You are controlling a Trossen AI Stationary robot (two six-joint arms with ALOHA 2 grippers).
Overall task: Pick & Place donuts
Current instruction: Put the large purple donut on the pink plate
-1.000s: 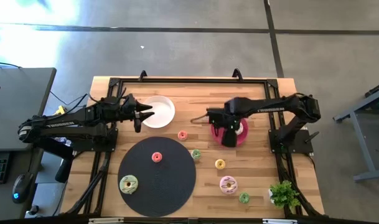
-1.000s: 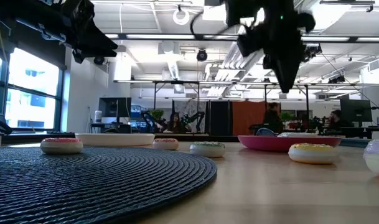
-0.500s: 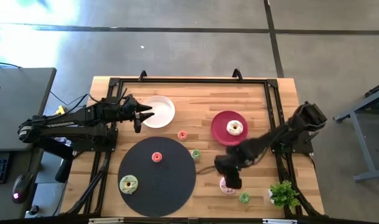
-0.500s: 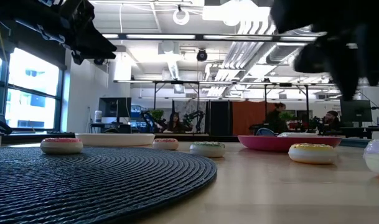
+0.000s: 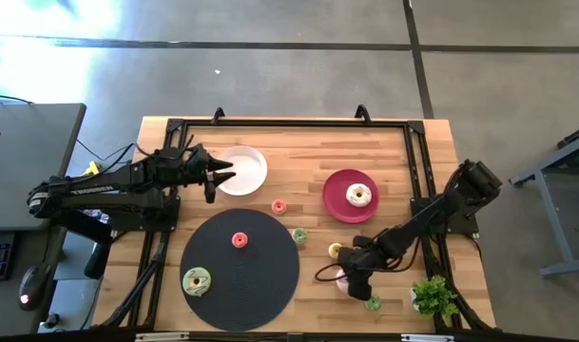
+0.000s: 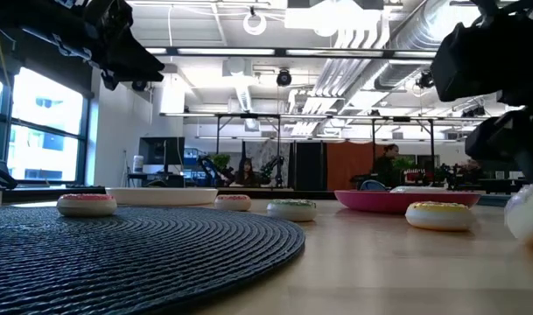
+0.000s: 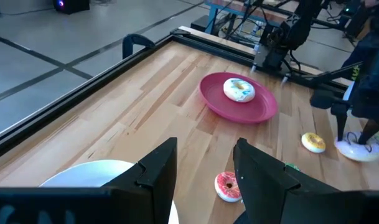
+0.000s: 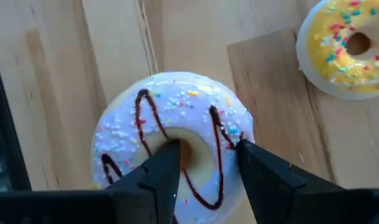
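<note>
Two dark, near-black jointed arms, matte casings. Left arm [image 5: 99,190]: yellow tag near base, thin black cables alongside. Right arm [image 5: 432,214]: slim angular links, black cable looping near wrist. Fingers [image 8: 158,171] black, flat, wedge-shaped plastic.

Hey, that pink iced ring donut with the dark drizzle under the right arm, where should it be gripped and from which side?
Grip the pink iced ring donut with dark drizzle from straight above. It lies flat on the wooden table, so pinching one band of the ring, one finger in the hole, likely works. The right end effector hangs open right over it.
</note>
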